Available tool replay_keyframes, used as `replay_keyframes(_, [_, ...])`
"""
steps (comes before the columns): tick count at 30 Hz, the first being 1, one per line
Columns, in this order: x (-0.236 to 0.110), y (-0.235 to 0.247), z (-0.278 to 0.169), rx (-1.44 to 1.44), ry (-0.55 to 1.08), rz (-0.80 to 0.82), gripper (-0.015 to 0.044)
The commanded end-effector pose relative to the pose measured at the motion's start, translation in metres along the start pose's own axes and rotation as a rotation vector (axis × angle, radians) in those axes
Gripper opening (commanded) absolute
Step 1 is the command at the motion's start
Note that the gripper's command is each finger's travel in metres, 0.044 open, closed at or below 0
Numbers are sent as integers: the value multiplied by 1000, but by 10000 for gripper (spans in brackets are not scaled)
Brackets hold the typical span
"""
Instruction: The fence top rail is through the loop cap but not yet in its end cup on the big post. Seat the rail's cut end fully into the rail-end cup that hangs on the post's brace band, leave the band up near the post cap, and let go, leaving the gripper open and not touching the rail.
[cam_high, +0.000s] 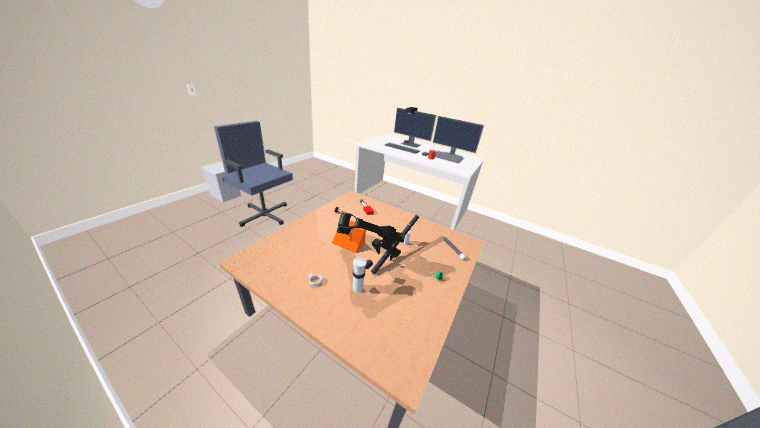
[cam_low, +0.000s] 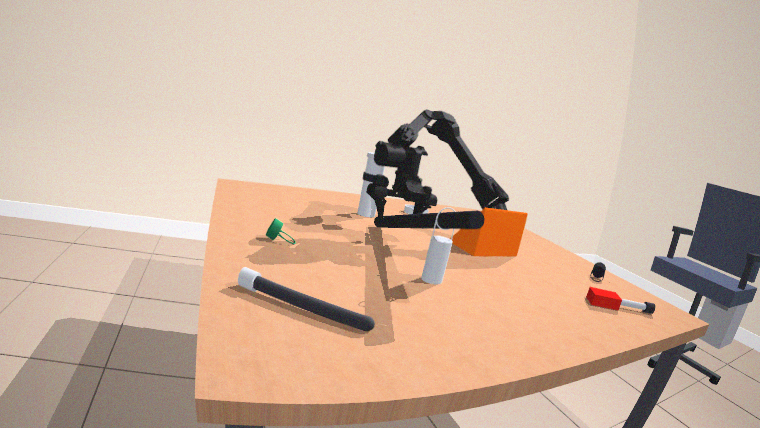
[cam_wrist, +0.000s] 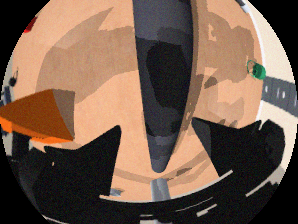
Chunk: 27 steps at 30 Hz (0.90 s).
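The dark top rail (cam_high: 379, 265) (cam_low: 462, 219) (cam_wrist: 165, 75) runs through the wire loop above the short white post (cam_low: 436, 265). Its cut end is out of the black end cup (cam_high: 368, 263) and looks lower than the cup in the exterior view. The cup hangs on the dark band, high on the big white post (cam_high: 358, 284) (cam_low: 365, 202) (cam_wrist: 160, 190), near the post cap. My gripper (cam_high: 386, 252) (cam_low: 399, 214) (cam_wrist: 157, 125) is open and empty, its fingers apart on either side of the rail in the wrist view. Contact with the rail cannot be told.
An orange block (cam_high: 348, 240) (cam_low: 502, 233) (cam_wrist: 37, 112) is beside the arm's base. A green cap (cam_high: 438, 275) (cam_low: 274, 229) (cam_wrist: 258, 70), a white ring (cam_high: 315, 284), a second dark bar (cam_high: 453, 247) (cam_low: 313, 303) and a red-handled tool (cam_high: 368, 210) (cam_low: 603, 298) lie on the table.
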<state>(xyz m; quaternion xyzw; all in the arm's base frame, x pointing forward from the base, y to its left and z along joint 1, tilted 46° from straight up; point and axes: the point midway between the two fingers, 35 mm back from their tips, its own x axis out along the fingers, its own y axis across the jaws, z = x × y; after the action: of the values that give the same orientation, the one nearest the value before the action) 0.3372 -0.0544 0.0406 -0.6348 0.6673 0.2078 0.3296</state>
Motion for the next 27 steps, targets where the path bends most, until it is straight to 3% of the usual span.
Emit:
replay_keyframes(1, [8, 3, -1, -10, 9, 6, 440])
replay_keyframes(7, [15, 4, -2, -10, 10, 6, 440])
replay_keyframes(16, [15, 4, -2, -10, 10, 6, 204])
replay_keyframes(27, [15, 4, -2, -10, 10, 6, 130])
